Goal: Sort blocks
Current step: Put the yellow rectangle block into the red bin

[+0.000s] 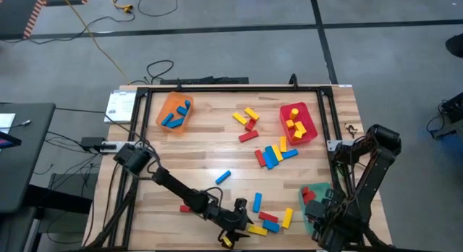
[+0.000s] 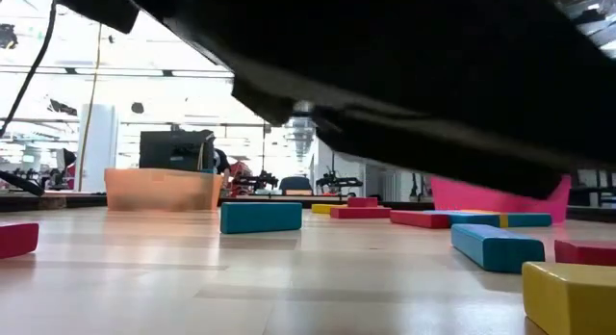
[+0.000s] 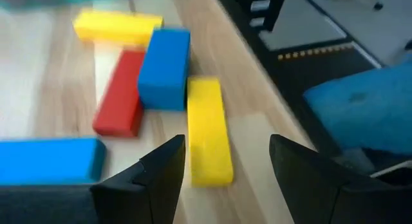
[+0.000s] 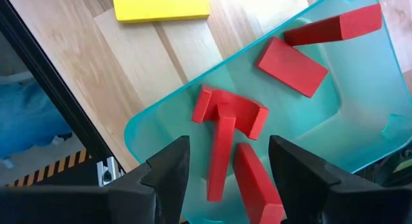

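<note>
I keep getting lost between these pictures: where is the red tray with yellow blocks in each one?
High view: red tray, table's upper right.
Low view: red tray, far right, background.
Left wrist view: absent.
Right wrist view: absent.
Shared landmark: orange tray, high and low views.

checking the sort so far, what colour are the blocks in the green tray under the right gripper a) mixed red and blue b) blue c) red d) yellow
c: the right wrist view shows the green tray holding only red blocks, with the right gripper open above it.
</note>
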Available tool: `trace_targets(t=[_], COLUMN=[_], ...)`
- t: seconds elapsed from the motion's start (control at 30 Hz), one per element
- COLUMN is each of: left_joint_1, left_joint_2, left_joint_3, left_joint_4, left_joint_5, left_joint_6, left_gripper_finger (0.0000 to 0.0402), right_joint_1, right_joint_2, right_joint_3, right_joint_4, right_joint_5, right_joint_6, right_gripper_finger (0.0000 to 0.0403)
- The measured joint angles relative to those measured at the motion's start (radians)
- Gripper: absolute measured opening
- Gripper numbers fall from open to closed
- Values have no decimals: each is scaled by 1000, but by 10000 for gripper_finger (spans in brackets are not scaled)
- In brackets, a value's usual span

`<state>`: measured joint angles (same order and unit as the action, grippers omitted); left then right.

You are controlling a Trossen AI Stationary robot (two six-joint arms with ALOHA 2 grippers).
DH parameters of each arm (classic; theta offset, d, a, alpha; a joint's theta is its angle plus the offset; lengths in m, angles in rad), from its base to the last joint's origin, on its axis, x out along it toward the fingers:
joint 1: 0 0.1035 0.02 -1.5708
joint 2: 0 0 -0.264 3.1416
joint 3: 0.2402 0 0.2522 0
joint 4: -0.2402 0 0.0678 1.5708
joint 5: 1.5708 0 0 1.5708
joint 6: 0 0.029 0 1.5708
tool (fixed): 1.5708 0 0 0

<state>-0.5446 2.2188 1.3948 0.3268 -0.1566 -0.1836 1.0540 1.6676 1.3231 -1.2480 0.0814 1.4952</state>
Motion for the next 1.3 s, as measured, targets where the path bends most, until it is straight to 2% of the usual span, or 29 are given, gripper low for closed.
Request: trace_targets(t=[0.23,0.47,0.57,0.8,1.0,1.13,1.3], left_joint_1=[2,8,9,10,9,6,-5], left_joint_2=[92,147,151,151,138,89,3], left_joint_3=[69,185,202,203,203,199,197], left_joint_4=[2,-131,-173,-198,-231,-321,-439], left_joint_5=[-10,-57,-73,-73,-33,-27,-77], left_joint_6=[-27,-29,-34,-10,9,29,81], left_gripper_finger=[222,219,197,104,103,103,103], right_joint_1=[-10,-8,-7,-7,-7,-6,-7], right_joint_2=[0,0,0,0,0,0,0], right_joint_3=[0,4,4,4,33,99,177], right_joint_4=[4,3,5,6,-42,-114,-125], right_joint_5=[3,8,15,26,28,96,255], right_joint_6=[0,-3,-3,-3,-2,-9,-75], right_gripper_finger=[227,227,227,227,224,217,211])
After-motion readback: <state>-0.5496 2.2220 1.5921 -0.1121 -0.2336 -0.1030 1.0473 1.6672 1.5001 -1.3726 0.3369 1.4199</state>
